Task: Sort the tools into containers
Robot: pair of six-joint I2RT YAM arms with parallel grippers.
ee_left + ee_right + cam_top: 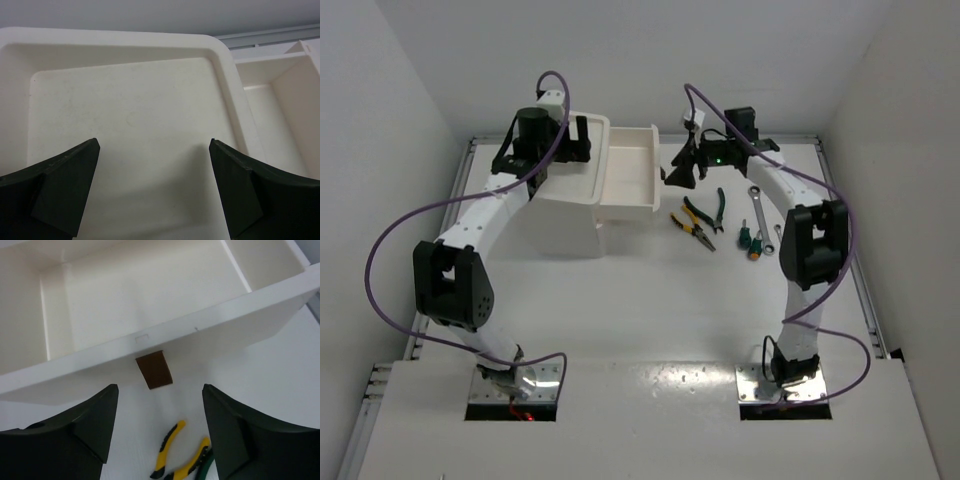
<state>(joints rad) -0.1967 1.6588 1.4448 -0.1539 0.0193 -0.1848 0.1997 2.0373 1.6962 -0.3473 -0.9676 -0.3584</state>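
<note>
Hovering over the drawer unit's top tray (220, 55): left gripper (155, 150), jaws wide, nothing between them. Right gripper (160, 390), jaws wide and empty, faces the dark-red knob (155, 369) of the open drawer (235, 325). Yellow-handled pliers (693, 228), green-handled pliers (710, 208), wrenches (758, 205) and screwdrivers (744, 236) lie on the table (650, 300), right of the drawer.

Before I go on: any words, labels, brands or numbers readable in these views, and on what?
None can be read. The drawer unit, its open drawer and dark-red knob show blank. Any marks on the wrenches and pliers are too small to tell.
</note>
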